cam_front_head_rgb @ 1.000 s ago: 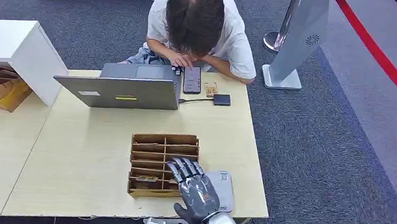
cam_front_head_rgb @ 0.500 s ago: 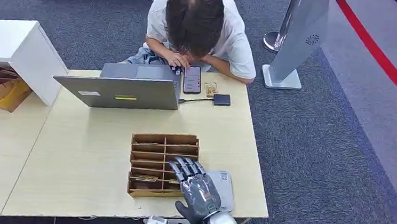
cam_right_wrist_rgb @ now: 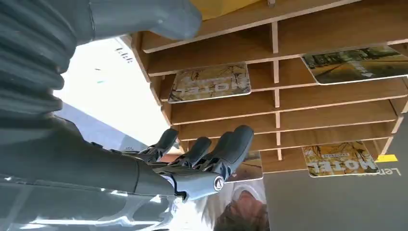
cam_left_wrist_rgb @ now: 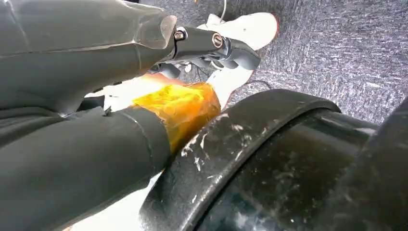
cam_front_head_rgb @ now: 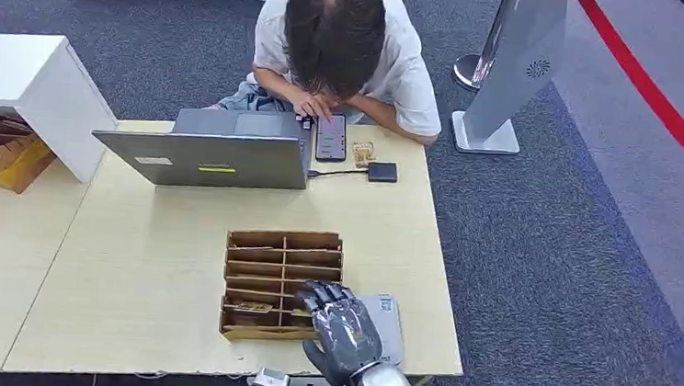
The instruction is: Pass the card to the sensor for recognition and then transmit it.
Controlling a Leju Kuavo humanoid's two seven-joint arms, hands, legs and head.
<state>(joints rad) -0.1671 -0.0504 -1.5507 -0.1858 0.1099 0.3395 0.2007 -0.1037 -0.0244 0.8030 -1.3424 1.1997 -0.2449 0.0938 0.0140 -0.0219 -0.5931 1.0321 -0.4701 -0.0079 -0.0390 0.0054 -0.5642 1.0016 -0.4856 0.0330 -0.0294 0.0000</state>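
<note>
A: So what's changed vs a sec ago?

B: Right hand [cam_front_head_rgb: 343, 327] has been pulled back a bit toward the near table [cam_front_head_rgb: 139, 269] edge, and its fingers [cam_right_wrist_rgb: 231, 144] look more curled in now. Nothing's held in it. It's hovering over the near right corner of the wooden card rack [cam_front_head_rgb: 281, 283], half over the grey sensor pad [cam_front_head_rgb: 385, 321] just beside the rack.

A: Cards?

B: Seen in the rack slots from the right wrist cam, e.g. one card [cam_right_wrist_rgb: 210, 82] leaning on edge in its compartment, others in slots nearby. None touched by the hand.

A: Left hand?

B: Left hand [cam_left_wrist_rgb: 211, 45] is down by the robot's side, fingers open, nothing gripped afaict.

A: Room to move?

B: Bare tabletop is left between rack and laptop [cam_front_head_rgb: 208, 150]; person [cam_front_head_rgb: 341, 45] is seated at the far edge. Pad sits near the front right corner.
</note>
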